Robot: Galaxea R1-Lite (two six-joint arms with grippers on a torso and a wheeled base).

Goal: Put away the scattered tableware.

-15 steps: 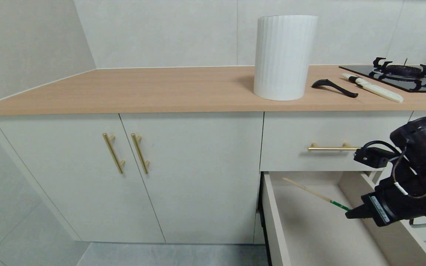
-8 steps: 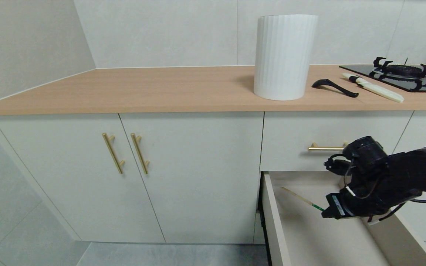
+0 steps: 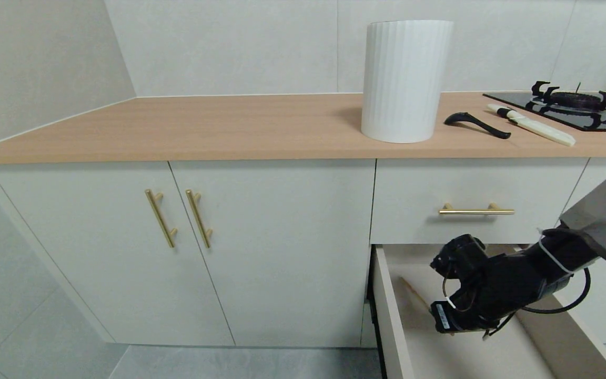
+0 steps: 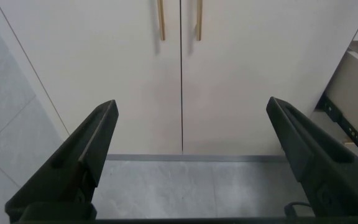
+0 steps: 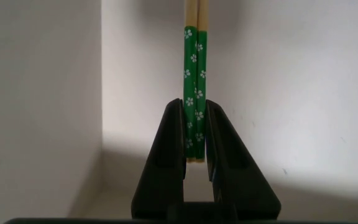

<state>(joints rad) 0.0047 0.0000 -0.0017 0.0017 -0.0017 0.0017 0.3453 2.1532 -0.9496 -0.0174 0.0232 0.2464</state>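
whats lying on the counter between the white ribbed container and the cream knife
A small black curved utensil lies on the counter between the white ribbed container and the cream knife, touching neither; the head view shows it.

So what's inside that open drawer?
The right hand, shut on a pair of green-ended chopsticks, over the drawer floor. The arm covers part of that floor, so anything beneath it is hidden.

place: kitchen | evidence: wooden countertop (image 3: 229,126); gas hob (image 3: 571,102) at its right end; knife (image 3: 532,125) beside hob; cabinet doors (image 3: 271,252) with brass handles (image 3: 161,218) below; tiled wall (image 3: 229,47) behind
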